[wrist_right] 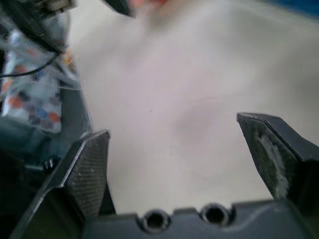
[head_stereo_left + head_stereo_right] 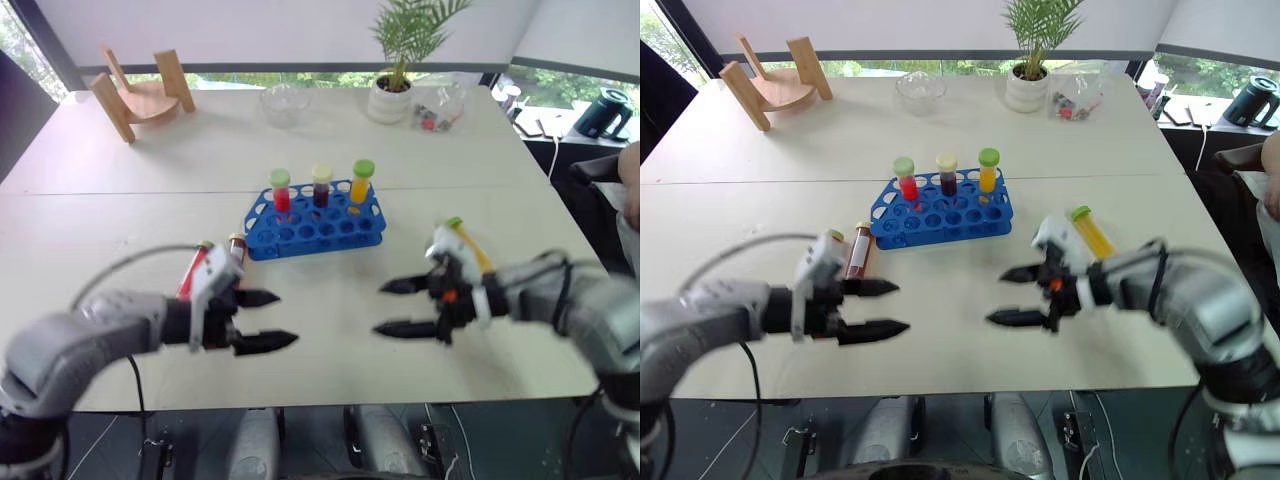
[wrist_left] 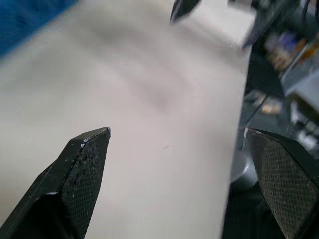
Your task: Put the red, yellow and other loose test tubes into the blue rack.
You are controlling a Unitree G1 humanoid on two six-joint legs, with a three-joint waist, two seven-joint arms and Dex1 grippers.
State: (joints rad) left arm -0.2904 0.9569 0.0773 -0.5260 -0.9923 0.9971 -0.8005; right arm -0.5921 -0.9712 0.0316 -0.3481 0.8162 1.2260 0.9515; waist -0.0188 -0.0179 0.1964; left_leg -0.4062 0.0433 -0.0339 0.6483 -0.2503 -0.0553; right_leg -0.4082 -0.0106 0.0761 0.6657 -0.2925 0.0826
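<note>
A bright blue rack (image 2: 315,226) holds three tubes: green-capped red (image 2: 281,191), cream-capped dark maroon (image 2: 321,185), green-capped orange (image 2: 361,181). A yellow tube (image 2: 469,243) with a green cap lies on the off-white surface (image 2: 150,215). Black fingers (image 2: 265,343), textured pads.

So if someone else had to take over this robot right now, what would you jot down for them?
Left gripper: open, empty, above the table.
Right gripper: open, empty, facing the left one.
Blue rack: mid-table, holding three upright tubes: red, dark, orange.
Still loose: a red tube lying by the left gripper, a yellow tube lying by the right one; a third may lie beside the red, hard to tell.
Left to do: pick up each and rack it.
</note>
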